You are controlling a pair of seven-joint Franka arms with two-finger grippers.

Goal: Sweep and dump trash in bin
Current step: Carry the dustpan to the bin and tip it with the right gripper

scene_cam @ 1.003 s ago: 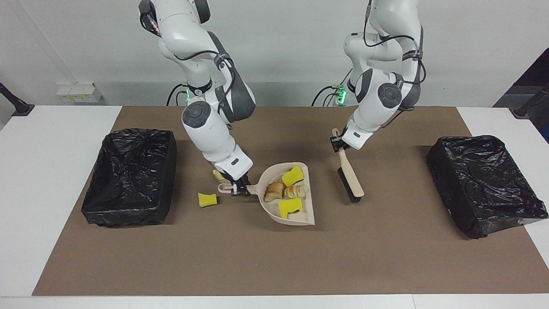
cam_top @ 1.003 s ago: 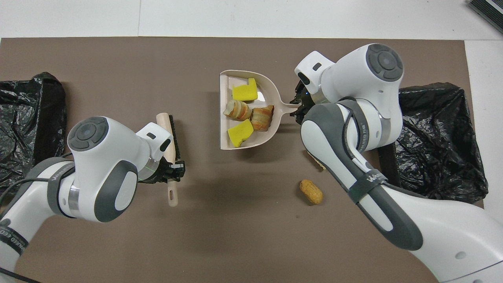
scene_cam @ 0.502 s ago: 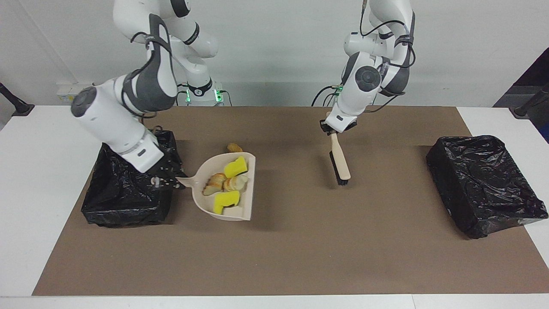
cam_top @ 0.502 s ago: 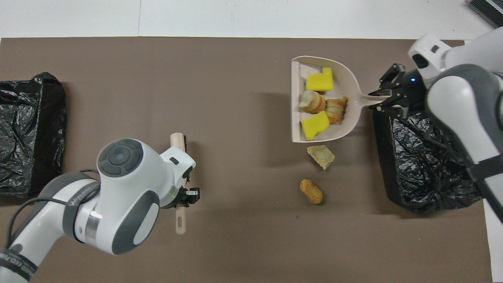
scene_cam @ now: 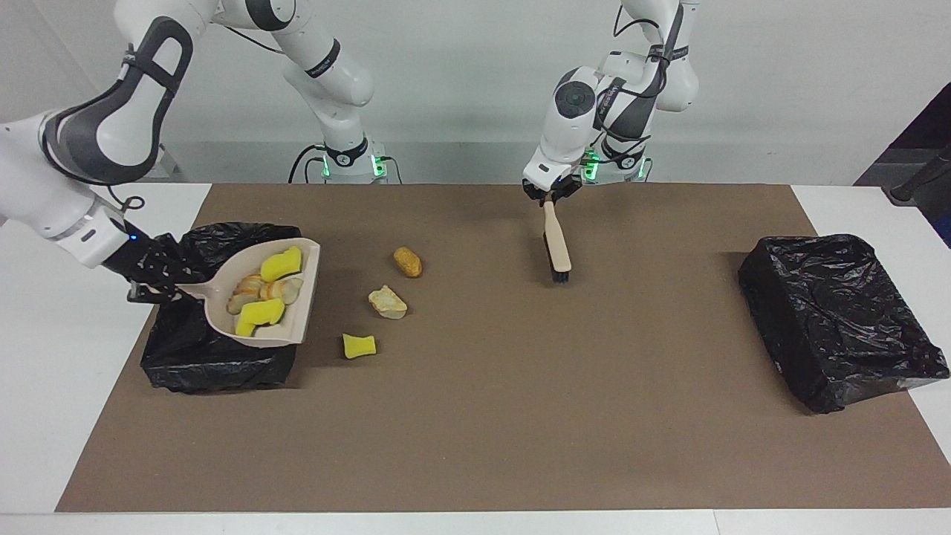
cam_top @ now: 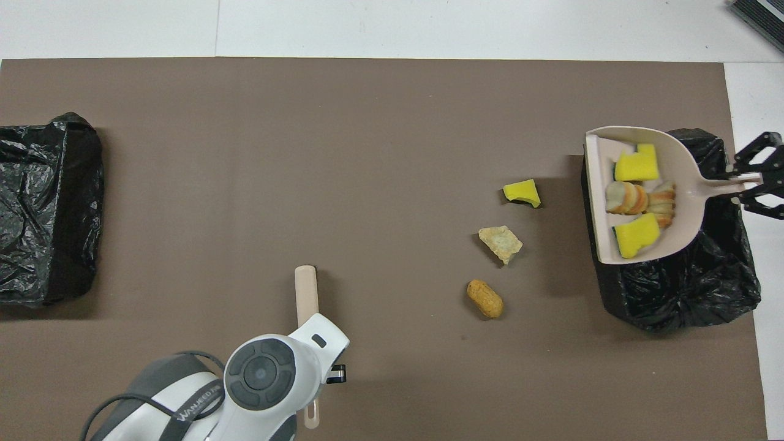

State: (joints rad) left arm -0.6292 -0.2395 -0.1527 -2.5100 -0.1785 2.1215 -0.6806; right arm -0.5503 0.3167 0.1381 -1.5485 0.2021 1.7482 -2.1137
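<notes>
Closest to the robots, the left gripper (scene_cam: 550, 195) hangs over the brown mat (scene_cam: 520, 416), its jaws clamped on the handle of a beige brush (scene_cam: 556, 241) whose dark bristled end points down at the mat, clear of all the scraps.

Next out, three scraps of trash lie loose on the mat between the brush and the right arm's bin: a brown rounded lump (scene_cam: 407, 261), then a pale, crusty bread-like lump (scene_cam: 388, 302), then a bright yellow foam chunk (scene_cam: 359, 345), each apart from the others and well apart from both grippers.

At the right arm's end of the worktop, the right gripper (scene_cam: 152, 286) has its jaws shut on the thin handle of a beige dustpan (scene_cam: 293, 319), held above a black-bagged bin (scene_cam: 215, 364). The pan carries two yellow foam chunks (scene_cam: 281, 264) and striped beige bread-like pieces (scene_cam: 249, 286) between them.

A second black-bagged bin (scene_cam: 836, 319) sits at the left arm's end.
</notes>
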